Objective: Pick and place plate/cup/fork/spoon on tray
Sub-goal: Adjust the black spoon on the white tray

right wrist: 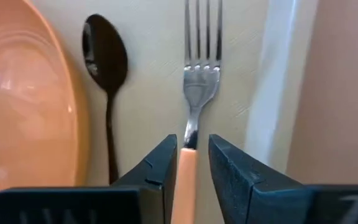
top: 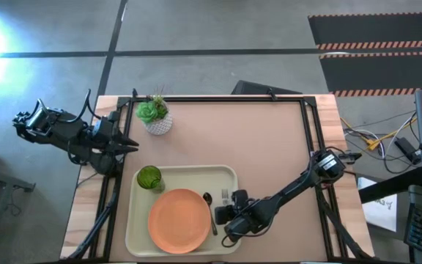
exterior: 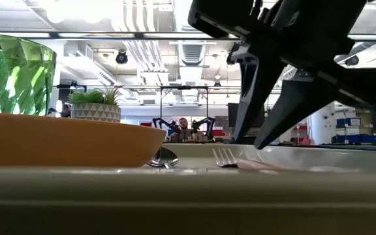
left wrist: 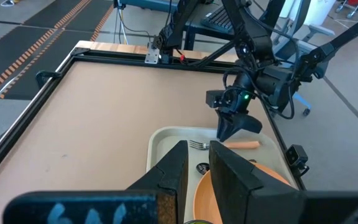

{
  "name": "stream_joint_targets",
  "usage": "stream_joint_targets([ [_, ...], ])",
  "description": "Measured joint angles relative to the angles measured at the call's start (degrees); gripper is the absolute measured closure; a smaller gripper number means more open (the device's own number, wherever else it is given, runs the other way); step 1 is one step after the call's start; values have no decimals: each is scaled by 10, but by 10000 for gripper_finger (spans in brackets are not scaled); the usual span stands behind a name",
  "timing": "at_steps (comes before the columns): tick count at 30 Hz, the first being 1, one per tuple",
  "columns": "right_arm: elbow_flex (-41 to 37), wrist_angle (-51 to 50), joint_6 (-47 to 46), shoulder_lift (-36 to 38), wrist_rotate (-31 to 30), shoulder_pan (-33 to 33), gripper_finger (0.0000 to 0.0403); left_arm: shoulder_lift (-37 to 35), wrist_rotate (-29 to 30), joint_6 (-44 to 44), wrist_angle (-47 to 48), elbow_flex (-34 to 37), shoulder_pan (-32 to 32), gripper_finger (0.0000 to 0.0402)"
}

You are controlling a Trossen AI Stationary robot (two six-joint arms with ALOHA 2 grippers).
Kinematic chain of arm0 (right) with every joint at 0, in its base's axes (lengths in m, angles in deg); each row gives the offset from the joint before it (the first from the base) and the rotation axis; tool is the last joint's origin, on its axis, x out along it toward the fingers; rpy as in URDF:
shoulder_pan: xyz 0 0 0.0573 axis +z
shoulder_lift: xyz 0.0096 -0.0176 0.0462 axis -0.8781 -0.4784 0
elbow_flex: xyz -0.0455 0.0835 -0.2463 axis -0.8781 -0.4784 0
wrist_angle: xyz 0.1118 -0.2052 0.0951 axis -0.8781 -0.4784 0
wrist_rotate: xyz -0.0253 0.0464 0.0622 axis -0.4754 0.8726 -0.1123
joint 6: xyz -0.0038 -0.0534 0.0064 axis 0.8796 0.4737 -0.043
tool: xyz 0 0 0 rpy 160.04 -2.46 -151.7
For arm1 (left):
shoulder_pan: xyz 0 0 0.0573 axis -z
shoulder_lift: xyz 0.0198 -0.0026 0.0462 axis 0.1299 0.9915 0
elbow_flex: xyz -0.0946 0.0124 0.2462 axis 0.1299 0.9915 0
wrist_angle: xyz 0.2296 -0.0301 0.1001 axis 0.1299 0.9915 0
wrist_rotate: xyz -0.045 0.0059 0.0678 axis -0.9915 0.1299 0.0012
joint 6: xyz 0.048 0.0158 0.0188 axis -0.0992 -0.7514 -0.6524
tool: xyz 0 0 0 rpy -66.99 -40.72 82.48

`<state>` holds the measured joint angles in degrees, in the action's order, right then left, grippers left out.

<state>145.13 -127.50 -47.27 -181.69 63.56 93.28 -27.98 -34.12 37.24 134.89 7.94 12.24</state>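
Note:
The cream tray lies at the table's near edge. On it are the salmon plate, the green cup in its far left corner, the dark spoon and the pink-handled fork. The fork lies flat beside the tray's right rim. My right gripper is open just above the fork. Its fingers stand on either side of the pink handle without touching it. In the low view the fingertips hang a little above the fork. My left gripper waits at the table's left edge, a narrow gap between its fingers.
A white pot with a green plant stands at the far left of the brown mat. A black frame runs along the table's edges. The mat's middle and right part lie bare. A person sits far off in the room.

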Motion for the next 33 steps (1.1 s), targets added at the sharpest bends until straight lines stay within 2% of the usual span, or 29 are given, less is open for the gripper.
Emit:
stream_joint_targets([
  [4,11,-8,0,0,-5,-1,316,0,0,0,0,0,0,354],
  [8,25,-6,16,0,-54,-5,315,0,0,0,0,0,0,354],
  [11,36,-5,45,1,-76,-13,318,0,0,-1,0,0,0,354],
  [17,49,-2,149,1,-70,-52,326,0,0,-1,0,0,0,354],
  [19,52,-1,190,1,-44,-69,325,0,0,-1,0,0,0,354],
  [24,53,24,299,1,71,-113,329,-1,0,-1,0,0,0,354],
  [28,54,41,372,1,113,-137,354,-1,0,-1,0,0,0,354],
  [31,59,47,403,1,130,-148,385,-1,-1,-1,1,0,0,354],
  [33,59,49,415,2,142,-153,390,-1,-1,0,1,0,0,354],
])
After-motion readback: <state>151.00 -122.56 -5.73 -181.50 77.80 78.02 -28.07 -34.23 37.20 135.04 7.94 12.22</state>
